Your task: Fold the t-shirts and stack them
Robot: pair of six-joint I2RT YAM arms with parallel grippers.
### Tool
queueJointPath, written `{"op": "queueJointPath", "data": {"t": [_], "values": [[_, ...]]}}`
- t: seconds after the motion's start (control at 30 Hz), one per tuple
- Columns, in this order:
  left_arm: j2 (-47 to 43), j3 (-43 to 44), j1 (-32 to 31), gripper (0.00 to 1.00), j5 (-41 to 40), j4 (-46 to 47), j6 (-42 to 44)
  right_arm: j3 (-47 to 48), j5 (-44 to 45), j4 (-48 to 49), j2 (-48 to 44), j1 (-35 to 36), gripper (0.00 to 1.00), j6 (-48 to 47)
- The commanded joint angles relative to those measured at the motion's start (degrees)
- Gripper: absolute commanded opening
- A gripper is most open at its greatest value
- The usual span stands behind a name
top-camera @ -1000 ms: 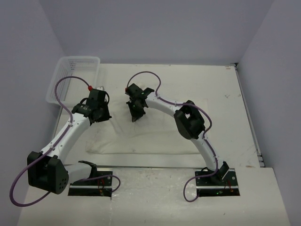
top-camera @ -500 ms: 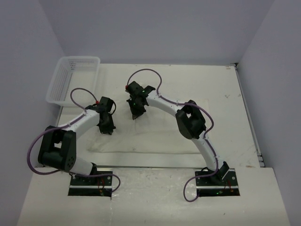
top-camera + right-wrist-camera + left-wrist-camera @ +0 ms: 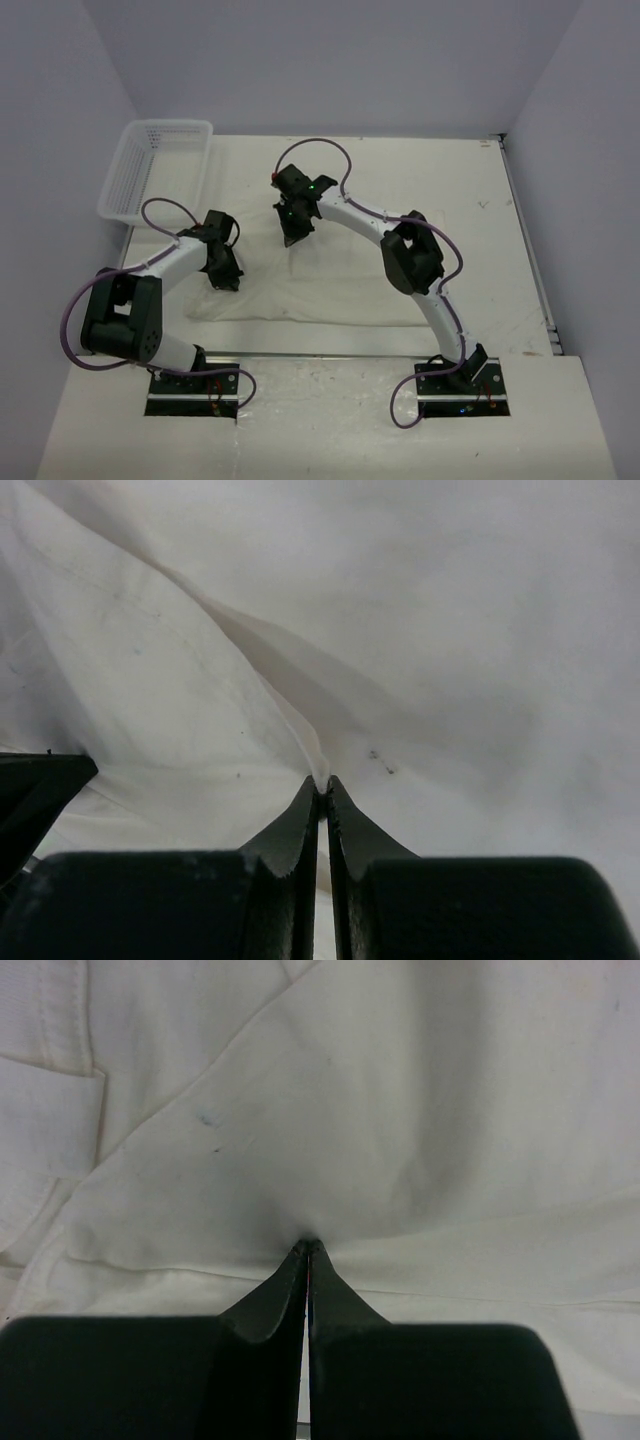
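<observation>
Status on both hands: clamped. Left gripper (image 3: 224, 278) is down on the near-left part of the t-shirt (image 3: 330, 292), jaws fully together. In its wrist view we see the fingertips (image 3: 292, 1268) meeting at a pucker in the cloth. Creases run out to either side of the tips and there's a shadowed dip just ahead of them, so we read it as a pinch of fabric. A stitched hem and a doubled layer sit ahead and to the left of those tips.

Right gripper (image 3: 292, 236) is at the left-middle part of the same shirt, pointing down, jaws drawn in with only a hairline slit between them. From its wrist camera a raised ridge of cloth runs from ahead-left straight into the fingertips (image 3: 306, 802) and is nipped there. Small dark specks mark the fabric just right of the tips.

T-shirt lies spread out and wrinkled on the table (image 3: 450, 180), under and between the two hands. Most of it is to the left gripper's right. Mesh basket (image 3: 128, 185) stands beyond the left gripper, off to its left, well apart from that hand.
</observation>
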Motion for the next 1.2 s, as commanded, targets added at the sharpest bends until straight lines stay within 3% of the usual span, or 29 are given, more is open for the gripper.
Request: {"op": "queueJointPath", "data": {"t": [0.0,0.8,0.93,1.17], "values": [[1.8,-3.3,1.0,0.00,-1.5,2.4,-1.0,1.7,2.8,0.0,-4.6,-1.1,0.04,-1.4],[-1.2,0.3,1.3,0.00,-1.0,1.4,1.2,-9.0,4.0,5.2,-5.1,-2.3,0.04,-0.3],[-3.1,1.5,1.2,0.00,-0.2,1.2,2.8,-7.5,3.5,6.8,-4.0,-2.6,0.17,-1.5],[-12.5,5.7,0.9,0.00,-0.7,0.8,3.7,-9.3,5.7,5.9,-8.6,-2.5,0.27,-1.4]]}}
